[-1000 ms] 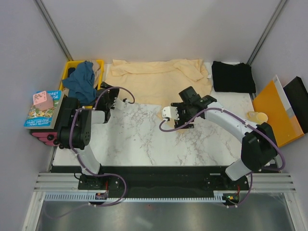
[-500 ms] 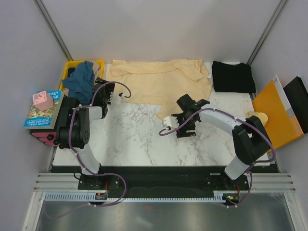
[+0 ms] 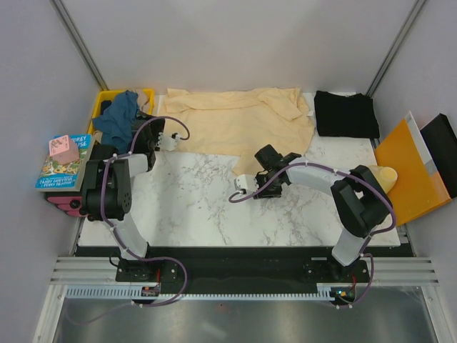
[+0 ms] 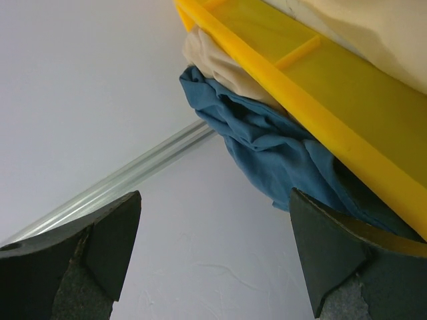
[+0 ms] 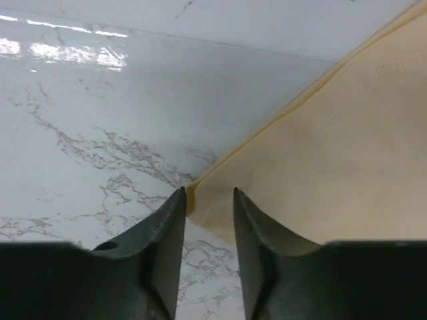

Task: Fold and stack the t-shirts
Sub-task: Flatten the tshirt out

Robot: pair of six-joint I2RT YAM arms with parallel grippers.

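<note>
Top external shows marble table (image 3: 193,207), left end effector (image 4: 215,200) wide, right end effector (image 5: 207,194) narrow astride cream t-shirt (image 3: 235,118).

Bright, even light falls from overhead, leaving only faint, soft shadows on the marble table (image 3: 193,207) in front of the cream shirt (image 3: 235,121). In the right wrist view, white glare streaks the table far left of the shirt, whose hem is slightly blurred. The left wrist view is crisp, with shade under the yellow crate (image 4: 320,100) beside the shirt.

My overhead camera looks down on everything. The close wrist views share its yellow plastic crate (image 3: 147,92) (image 4: 320,87) on the left and its pale cream-yellow cloth t-shirt (image 3: 235,121) (image 5: 333,133) on the right.
</note>
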